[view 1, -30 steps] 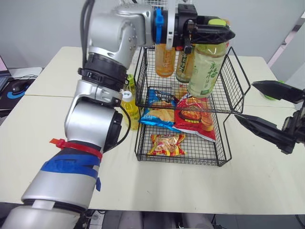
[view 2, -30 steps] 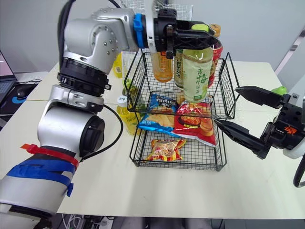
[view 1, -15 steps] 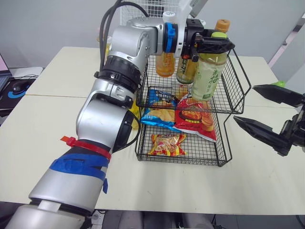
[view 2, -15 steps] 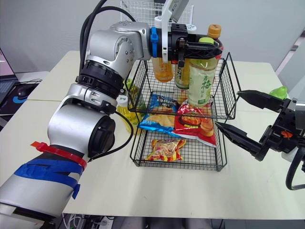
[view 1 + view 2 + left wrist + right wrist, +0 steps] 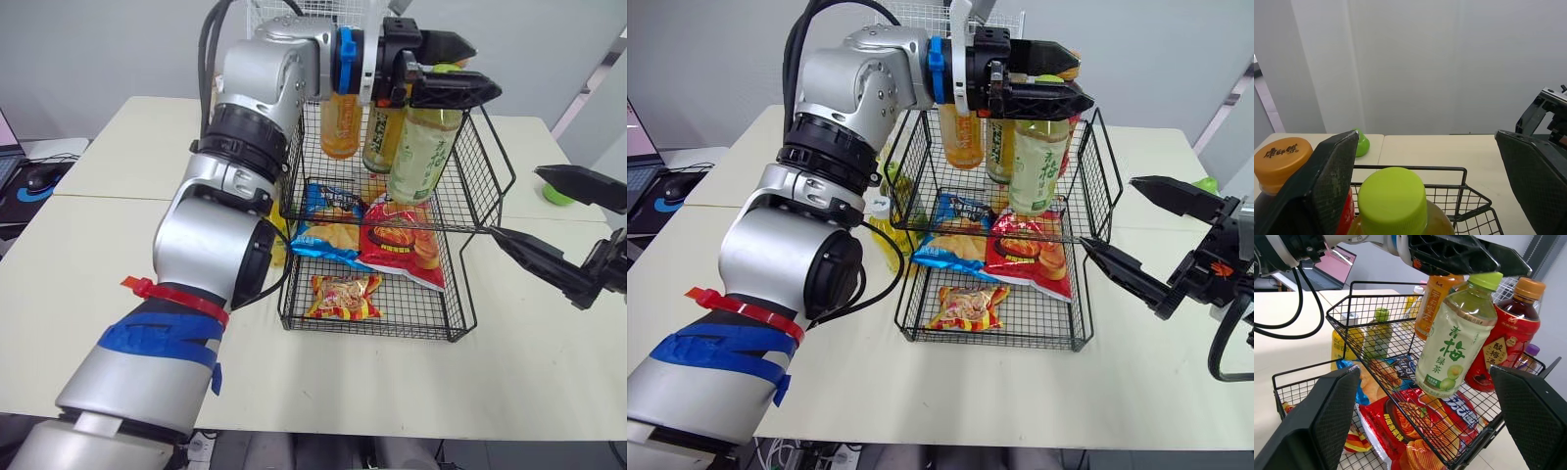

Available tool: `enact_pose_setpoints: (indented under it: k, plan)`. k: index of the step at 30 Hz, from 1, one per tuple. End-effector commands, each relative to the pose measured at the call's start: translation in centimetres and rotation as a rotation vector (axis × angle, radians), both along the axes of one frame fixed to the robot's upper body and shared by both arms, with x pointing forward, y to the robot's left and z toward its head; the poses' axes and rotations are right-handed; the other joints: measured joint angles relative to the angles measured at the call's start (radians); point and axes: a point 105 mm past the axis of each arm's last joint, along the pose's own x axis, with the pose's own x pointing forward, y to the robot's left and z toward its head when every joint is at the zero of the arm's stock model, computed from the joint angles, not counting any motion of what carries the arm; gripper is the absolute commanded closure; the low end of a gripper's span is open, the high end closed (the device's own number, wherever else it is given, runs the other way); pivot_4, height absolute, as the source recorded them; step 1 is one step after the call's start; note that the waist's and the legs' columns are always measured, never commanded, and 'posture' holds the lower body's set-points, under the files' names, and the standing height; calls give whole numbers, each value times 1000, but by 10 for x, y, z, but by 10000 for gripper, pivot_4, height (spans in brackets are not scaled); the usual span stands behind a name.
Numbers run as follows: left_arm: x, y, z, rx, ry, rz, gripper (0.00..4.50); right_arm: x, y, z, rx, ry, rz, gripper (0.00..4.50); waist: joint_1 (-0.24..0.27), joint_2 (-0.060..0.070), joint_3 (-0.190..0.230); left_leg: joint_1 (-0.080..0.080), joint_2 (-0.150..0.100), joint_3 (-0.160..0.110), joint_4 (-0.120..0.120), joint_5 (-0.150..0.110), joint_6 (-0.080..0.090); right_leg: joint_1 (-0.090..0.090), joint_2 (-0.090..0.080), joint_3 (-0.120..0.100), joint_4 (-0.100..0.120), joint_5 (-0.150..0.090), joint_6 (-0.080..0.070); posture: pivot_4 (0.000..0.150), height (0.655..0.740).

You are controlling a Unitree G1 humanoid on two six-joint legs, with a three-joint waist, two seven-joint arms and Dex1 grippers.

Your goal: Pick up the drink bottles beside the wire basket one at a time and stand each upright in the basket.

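– Placement check: where's the green-capped pale tea bottle (image 5: 421, 147)?
– Near upright in the top tier of the black wire basket (image 5: 497, 142), cap directly under the left tool (image 5: 1425, 133), fingers spread clear of it.
– Next?
– I'd take the yellow bottle (image 5: 880, 238), standing on the cream surface (image 5: 98, 245) left of the basket; the left arm is nearer. The right tool (image 5: 1107, 211) hangs spread opposite.

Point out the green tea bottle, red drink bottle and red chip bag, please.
green tea bottle (image 5: 1447, 360): right wrist view, label.
red drink bottle (image 5: 1498, 345): right wrist view, label.
red chip bag (image 5: 397, 245): left eye view, front.
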Motion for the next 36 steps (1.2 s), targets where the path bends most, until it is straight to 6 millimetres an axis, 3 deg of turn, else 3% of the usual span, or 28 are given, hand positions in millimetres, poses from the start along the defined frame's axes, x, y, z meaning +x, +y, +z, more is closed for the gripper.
enact_pose_setpoints:
  k: [1, 5, 10, 14, 17, 22, 27, 29, 32, 36]
  plan:
    - [-15, 2, 24, -33, -76, -41, 450, -4, -3, 10, -8, -69, -26, 0, 0, 0, 0, 0, 0, 0, 0, 0, 0, 0, 0, 0, 0, 0, 0, 1500, 7360]
    - [-16, 6, 25, -31, -88, -48, 450, -4, -5, 9, -18, -69, -37, 0, 0, 0, 0, 0, 0, 0, 0, 0, 0, 0, 0, 0, 0, 0, 0, 1500, 7360]
    - [-19, 26, 27, -22, -125, -36, 450, -4, -3, 9, -24, -67, -34, 0, -2, 1, 0, 1, 0, 0, 0, 0, 0, 0, 0, 0, 2, 0, 0, 1500, 7360]
    - [-18, 71, 38, -74, -114, 49, 450, -2, 4, 9, -29, -73, -5, 0, -8, 1, -1, 3, 1, 0, 0, 0, 0, 0, 0, 1, 5, 0, 0, 1500, 7360]
    - [-22, 102, 32, -51, -157, 115, 450, -1, 14, 7, -41, -75, 49, 0, -17, 1, -1, 4, 1, 0, 0, 0, 0, 0, 1, 1, 7, 0, 0, 1500, 7360]
    - [-45, 158, 18, 6, -90, 208, 450, 0, 37, 2, -42, -59, 188, 0, -21, 1, -1, 3, 2, -1, 1, 1, -1, 0, 1, 0, 7, 0, -1, 1500, 7360]
    - [-40, 213, -6, 34, -57, 474, 450, 0, 55, -10, -54, -24, 278, 0, -16, 2, -1, 4, 2, -1, 2, 1, -1, 0, 0, 0, 8, 0, -1, 1500, 7360]
    - [-36, 231, -27, 51, -37, 560, 450, 0, 61, -17, -50, -3, 296, 0, -9, 1, -1, 4, 2, -1, 3, 1, -1, 1, 0, -1, 8, 0, 0, 1500, 7360]
    - [-34, 242, -59, 75, 0, 618, 450, -3, 68, -22, -43, 16, 313, 0, -1, 1, -1, 4, 2, -2, 4, 1, -1, 2, -1, -1, 8, 0, -1, 1500, 7360]
    - [-35, 238, -103, 109, 28, 629, 450, -7, 73, -35, -75, 45, 298, 0, 7, 0, -1, 3, 3, -3, 5, 0, -1, 2, -2, -2, 9, 0, -1, 1500, 7360]
